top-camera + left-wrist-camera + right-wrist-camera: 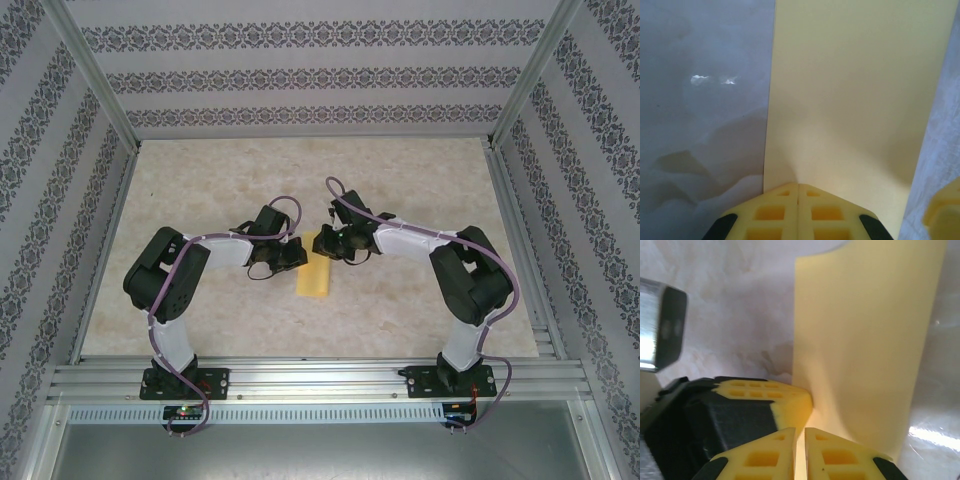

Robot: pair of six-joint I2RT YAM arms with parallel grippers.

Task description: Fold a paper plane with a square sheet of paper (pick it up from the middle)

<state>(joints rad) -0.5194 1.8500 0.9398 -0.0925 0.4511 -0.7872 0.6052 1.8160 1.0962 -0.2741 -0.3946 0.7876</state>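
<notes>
Pale table (200, 300) | paper (313, 280) was thin, light, floppy, stuck out ahead of fingers (770, 212) | left gripper (798, 186), right gripper (799, 431) both squeezed shut on its edge, likely the safest hold

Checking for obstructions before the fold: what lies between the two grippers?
The thin yellow paper strip lies between the left gripper and right gripper, nothing else, as the top external view shows.

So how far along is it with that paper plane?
Early on. Done: the yellow sheet already looks folded into a narrow strip on the table. In hand: the left tool and right tool both pinch its sides near the middle, apparently working on a fold. To come: there is no pointed nose or wings yet, so most of the folding remains.
</notes>
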